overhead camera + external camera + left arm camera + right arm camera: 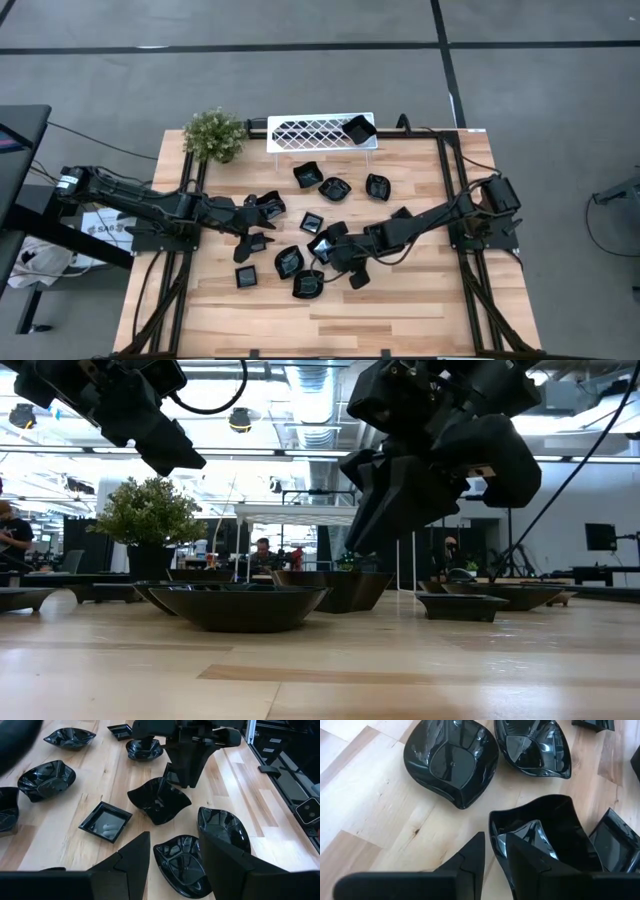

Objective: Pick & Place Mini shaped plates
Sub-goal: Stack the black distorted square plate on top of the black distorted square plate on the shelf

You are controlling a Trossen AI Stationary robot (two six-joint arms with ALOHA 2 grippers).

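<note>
Bright even overhead light, ceiling strip lamps (300, 452) glaring in low view, soft shadows on bench (400, 310), white highlights on glossy plates (451, 761), blurred near foreground

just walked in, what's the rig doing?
Two arms are sorting mini black plates scattered on the wooden table. The right gripper is down at mid-table, with its fingers part open above a wavy-rimmed plate and nothing gripped yet. The left gripper hovers open over a rounded plate. One plate already sits on the white lattice rack at the back.
</note>
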